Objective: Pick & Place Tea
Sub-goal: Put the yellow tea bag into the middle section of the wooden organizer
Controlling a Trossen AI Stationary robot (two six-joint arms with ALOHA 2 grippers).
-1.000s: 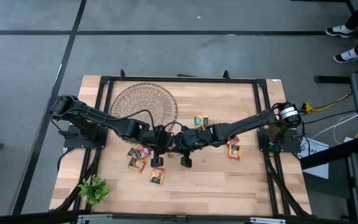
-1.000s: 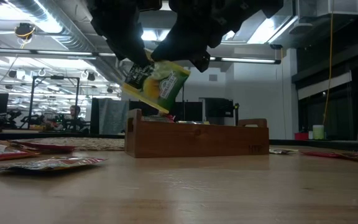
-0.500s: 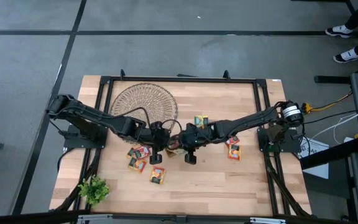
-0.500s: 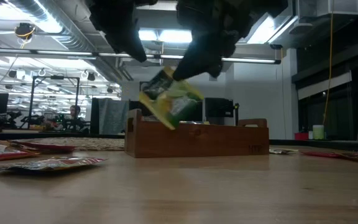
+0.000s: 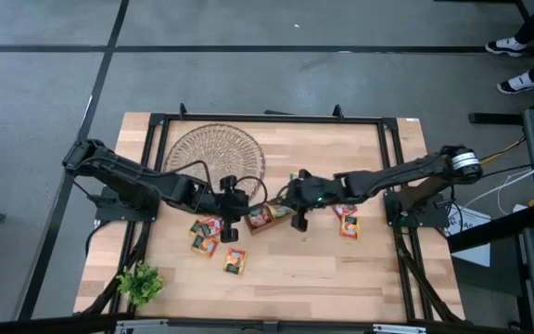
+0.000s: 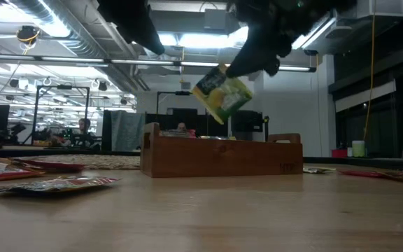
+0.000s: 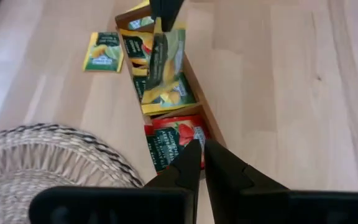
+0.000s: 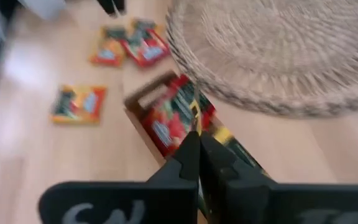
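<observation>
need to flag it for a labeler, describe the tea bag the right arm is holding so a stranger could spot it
Find the wooden tray mid-table, beside the wicker dish. Hanging above it, pinched in the right gripper, is a yellow-green sachet. It is the only sachet in the air; the rest lie in the tray or on the table.

No legible text, brand, no. or sign in any view. Tea sachets (image 7: pixel 104 52) carry dark printed centre panels w/ pale lettering, too small/blurred to read; same for red sachet (image 7: pixel 178 138) in wooden tray (image 6: pixel 222 155) and sachets on table (image 5: pixel 235 262). Tray front shows a faint mark near its corner (image 6: pixel 286 166), illegible. Background room fixtures: no readable signage.
</observation>
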